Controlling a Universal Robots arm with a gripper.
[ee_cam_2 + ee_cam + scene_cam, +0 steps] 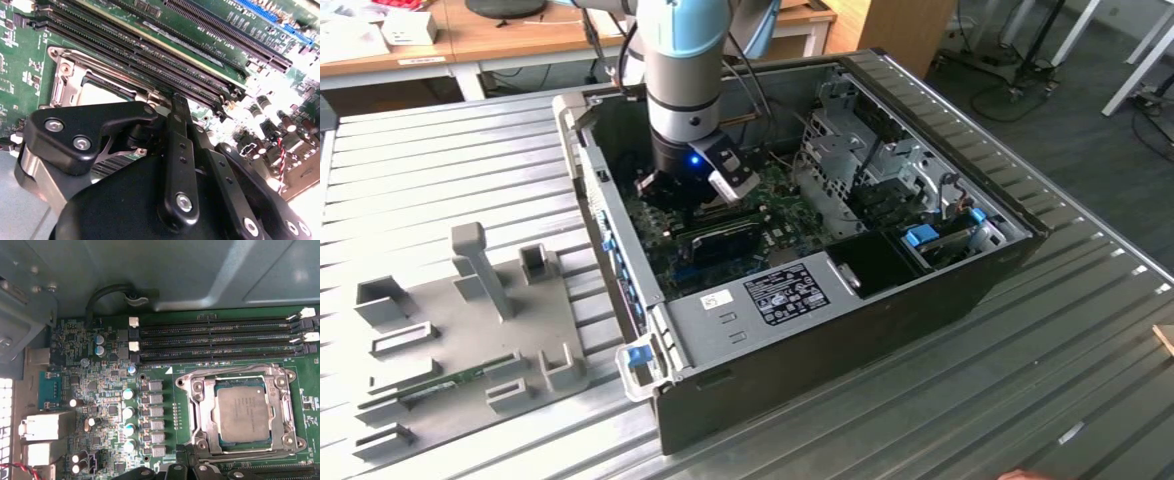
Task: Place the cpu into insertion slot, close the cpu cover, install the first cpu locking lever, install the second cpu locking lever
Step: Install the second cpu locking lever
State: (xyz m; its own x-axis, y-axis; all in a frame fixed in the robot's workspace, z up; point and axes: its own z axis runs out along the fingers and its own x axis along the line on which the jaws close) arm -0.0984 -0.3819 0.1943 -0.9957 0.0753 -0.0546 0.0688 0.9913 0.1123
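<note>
Gripper [678, 190] low inside open case, just beside insertion slot [243, 412]; cpu [244, 413] seated flat in slot, cpu cover [200, 405] apparently closed over it; jaws hold nothing, fully shut

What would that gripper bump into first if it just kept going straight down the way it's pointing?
Most likely the green circuit board at the edge of the cpu cover, whose frame lies around the cpu. The gripper points down there, though depth is hard to judge.
</note>
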